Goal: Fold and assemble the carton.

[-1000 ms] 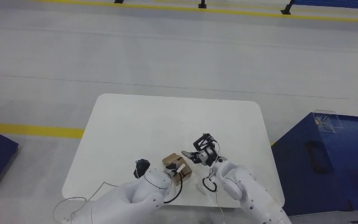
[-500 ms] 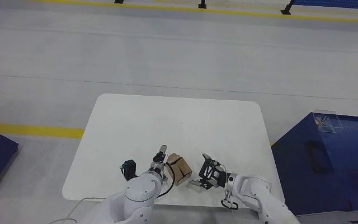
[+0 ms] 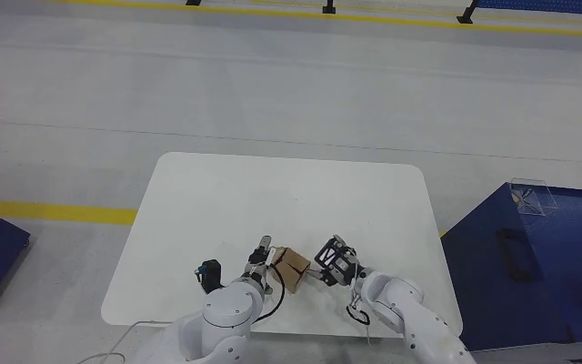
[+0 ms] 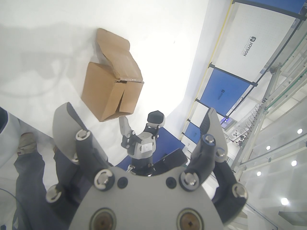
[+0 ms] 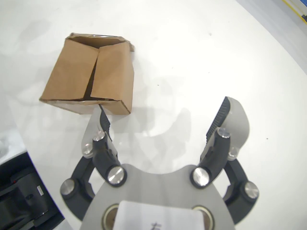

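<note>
Where the white rounded-corner table (image 3: 382, 196) nears its front edge, toward 6 o'clock from its middle in the top view, a small brown cardboard carton (image 3: 293, 267) stands with its flapped end up on the bare surface. From the right wrist, the carton (image 5: 91, 77) shows one end with two flaps folded in across it. They meet along a dark slanting gap and are not quite flush. From the left wrist, the far end of the carton (image 4: 112, 89) has a creased flap (image 4: 111, 41) standing out loose.

The left gripper (image 3: 264, 244) sits at about 10 o'clock from the carton, just beside it. Its two fingers are spread wide with nothing between them. The right gripper (image 5: 164, 107) sits at 3 o'clock from the carton, likewise spread wide and gripping nothing. One of its fingertips (image 5: 104, 120) is at the lower edge of the folded-in end, right below the flap gap. The left wrist view shows that tip meeting the same edge, while the other finger stands well clear over bare table.

At 3 o'clock from the table, off its edge, stands a dark blue cabinet (image 3: 482, 273). At 9 o'clock a yellow floor stripe (image 3: 64, 214) crosses the grey floor.
</note>
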You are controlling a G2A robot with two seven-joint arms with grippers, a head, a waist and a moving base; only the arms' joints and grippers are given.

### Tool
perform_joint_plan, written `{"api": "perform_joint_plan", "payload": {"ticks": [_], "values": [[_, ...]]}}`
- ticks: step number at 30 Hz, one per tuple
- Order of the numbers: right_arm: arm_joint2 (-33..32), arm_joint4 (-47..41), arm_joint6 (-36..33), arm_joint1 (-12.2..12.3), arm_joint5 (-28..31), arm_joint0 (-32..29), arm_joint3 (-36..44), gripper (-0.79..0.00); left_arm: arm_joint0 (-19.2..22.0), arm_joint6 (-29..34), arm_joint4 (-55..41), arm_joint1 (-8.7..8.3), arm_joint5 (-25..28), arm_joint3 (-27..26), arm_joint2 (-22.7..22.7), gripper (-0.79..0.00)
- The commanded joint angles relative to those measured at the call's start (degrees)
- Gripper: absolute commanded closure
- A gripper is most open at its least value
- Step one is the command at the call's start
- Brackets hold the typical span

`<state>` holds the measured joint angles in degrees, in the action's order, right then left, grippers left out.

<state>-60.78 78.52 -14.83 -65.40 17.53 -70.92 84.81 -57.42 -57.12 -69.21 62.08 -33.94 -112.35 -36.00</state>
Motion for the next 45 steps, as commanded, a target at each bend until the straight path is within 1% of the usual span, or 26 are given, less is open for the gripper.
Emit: {"api": "perform_joint_plan", "payload": {"ticks": [1, 4, 8, 14, 19, 28, 29, 31, 33, 35, 36, 45], "values": [[0.7, 0.3, -0.2, -0.4, -2.6, 0.9, -0.9, -0.785, 0.0, 0.0, 0.0, 0.00, 0.0, 0.0, 0.0, -0.785], [2.4, 1.5, -0.2, -1.2, -6.6, 2.5, -2.5, -0.785, 0.0, 0.0, 0.0, 0.00, 0.0, 0.0, 0.0, -0.785], [4.1, -0.6, 0.2, -2.3, -8.8, 4.8, -4.8, -0.785, 0.0, 0.0, 0.0, 0.00, 0.0, 0.0, 0.0, -0.785], [5.7, -4.7, 1.1, -3.8, -9.9, 8.0, -8.0, -0.785, 0.0, 0.0, 0.0, 0.00, 0.0, 0.0, 0.0, -0.785], [5.7, -11.0, 1.9, -5.0, -9.8, 10.4, -11.5, -0.785, 0.0, 0.0, 0.0, 0.00, 0.0, 0.0, 0.0, -0.785], [5.4, -11.3, 2.5, -5.0, -9.9, 10.6, -11.2, -0.785, 0.0, 0.0, 0.0, 0.00, 0.0, 0.0, 0.0, -0.785], [4.9, -10.9, 4.2, -5.0, -10.6, 10.0, -10.1, -0.785, -0.4, 1.4, 0.5, 0.02, 1.9, 0.0, -0.6, -0.785], [3.6, -10.7, 7.5, -4.8, -12.2, 8.5, -7.9, -0.785, -1.8, 3.6, 4.6, -0.04, 6.0, 0.5, -1.1, -0.785], [2.8, -11.0, 9.6, -4.8, -13.8, 7.0, -6.1, -0.785, -3.6, 6.1, 10.0, -0.09, 12.3, 1.5, -1.4, -0.785], [2.1, -12.6, 11.7, -4.9, -14.2, 5.9, -4.6, -0.785, -5.8, 11.4, 13.8, 0.06, 20.0, 2.7, -1.1, -0.785], [1.9, -12.9, 12.4, -4.9, -14.0, 5.5, -4.3, -0.785, -6.3, 13.4, 15.7, 0.12, 22.7, 3.7, -1.3, -0.785], [2.0, -13.2, 12.4, -5.0, -13.7, 5.3, -4.3, -0.785, -6.3, 13.4, 15.7, 0.12, 22.7, 3.7, -1.3, -0.785]]}}
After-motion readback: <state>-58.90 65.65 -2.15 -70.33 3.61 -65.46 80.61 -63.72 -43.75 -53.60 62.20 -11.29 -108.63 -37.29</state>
